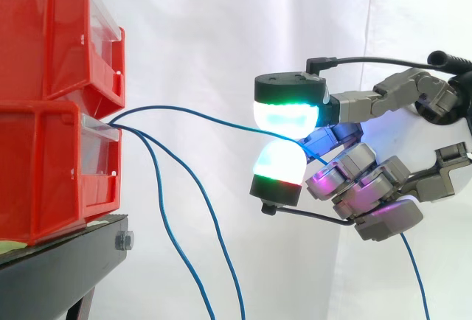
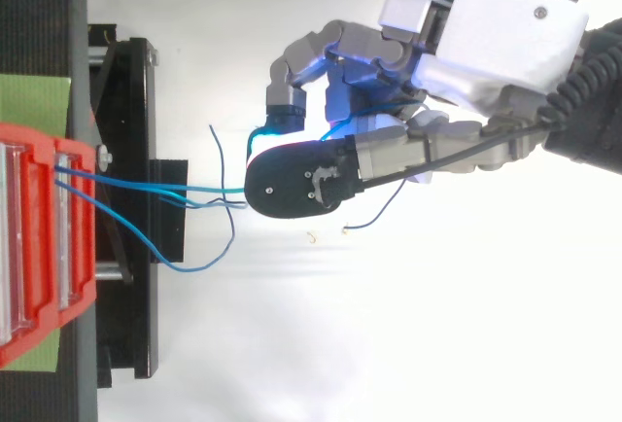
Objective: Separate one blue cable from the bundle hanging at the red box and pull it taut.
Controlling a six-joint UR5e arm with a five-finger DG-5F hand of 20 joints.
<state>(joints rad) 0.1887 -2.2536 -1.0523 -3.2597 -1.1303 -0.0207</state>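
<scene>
Several thin blue cables come out between the two stacked red bins (image 1: pixel 51 40). One blue cable (image 1: pixel 199 116) runs rightward in a shallow arc to my hand (image 1: pixel 369 102). There it is pinched between an upper glowing fingertip (image 1: pixel 286 117) and a lower one (image 1: pixel 279 161). Its free end hangs down behind the hand (image 1: pixel 414 268). Two other blue cables (image 1: pixel 168 220) droop from the same gap toward the floor, apart from the hand. From above, the hand (image 2: pixel 486 33) sits right of the stand, with the cables (image 2: pixel 146 185) stretching to it from the red bin (image 2: pixel 39 237).
The bins rest on a black stand (image 1: pixel 59 268) at the left, its frame (image 2: pixel 146 150) jutting toward the hand. A white curtain is behind. One slack cable loops out beside the stand (image 2: pixel 199 264).
</scene>
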